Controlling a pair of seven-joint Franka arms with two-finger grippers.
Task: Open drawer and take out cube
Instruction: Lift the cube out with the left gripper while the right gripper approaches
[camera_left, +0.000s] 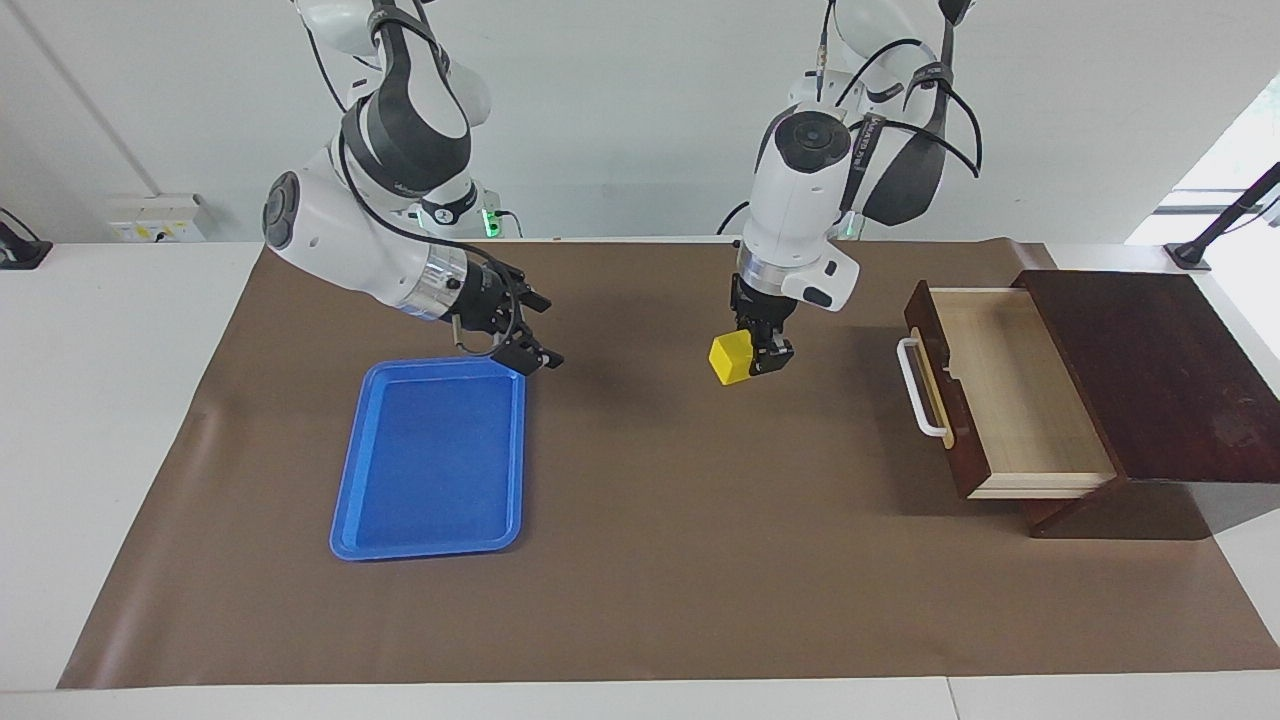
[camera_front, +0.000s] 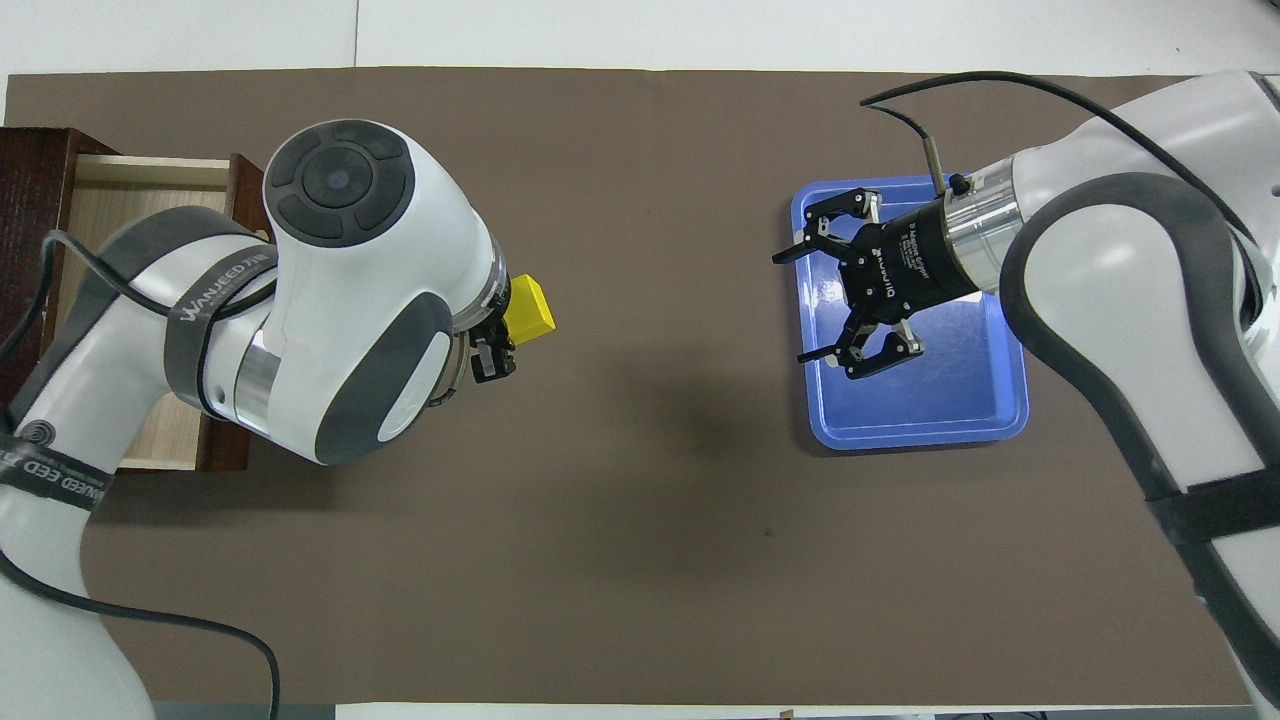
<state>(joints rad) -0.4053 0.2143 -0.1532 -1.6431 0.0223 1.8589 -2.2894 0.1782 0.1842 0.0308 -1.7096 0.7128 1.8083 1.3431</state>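
Note:
The dark wooden drawer (camera_left: 1010, 400) stands pulled open at the left arm's end of the table, showing its pale interior with nothing in it and its white handle (camera_left: 920, 385). In the overhead view the left arm covers most of the drawer (camera_front: 150, 185). The yellow cube (camera_left: 731, 358) (camera_front: 528, 308) hangs above the brown mat near the table's middle, with my left gripper (camera_left: 752, 360) (camera_front: 508, 335) shut on it. My right gripper (camera_left: 520, 330) (camera_front: 797, 305) is open and holds nothing, over the blue tray's edge that faces the table's middle.
A flat blue tray (camera_left: 430, 460) (camera_front: 930, 410) lies on the brown mat (camera_left: 650, 560) toward the right arm's end. The dark wooden box (camera_left: 1150, 370) that houses the drawer sits at the mat's edge at the left arm's end.

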